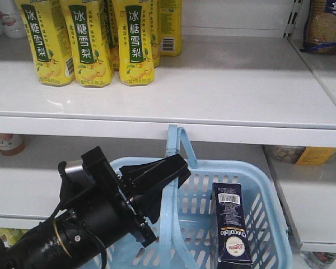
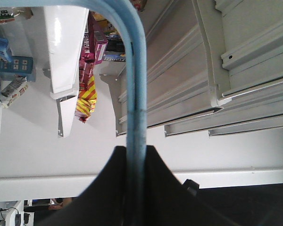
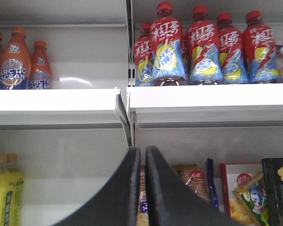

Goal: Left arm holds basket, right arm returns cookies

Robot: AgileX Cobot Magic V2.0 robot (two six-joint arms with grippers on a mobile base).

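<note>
The light blue basket [image 1: 257,169] hangs in front of the lower shelf, seen in the front view. My left gripper [image 1: 169,169] is shut on one of its thin loop handles [image 1: 177,141]. In the left wrist view the handle [image 2: 137,80] runs straight up from between the black fingers of the left gripper [image 2: 136,151]. The cookies [image 1: 231,225], a dark navy box with the barcode end up, stand upright inside the basket at its right. My right gripper [image 3: 142,153] appears only in the right wrist view, shut with nothing between its fingers, facing shelves.
Yellow drink bottles [image 1: 89,45] stand at the left of the white shelf [image 1: 224,101] above the basket. A biscuit pack [image 1: 327,25] sits at the top right. Facing the right gripper are red bottles [image 3: 203,47], orange bottles [image 3: 16,61] and biscuit packs [image 3: 193,181].
</note>
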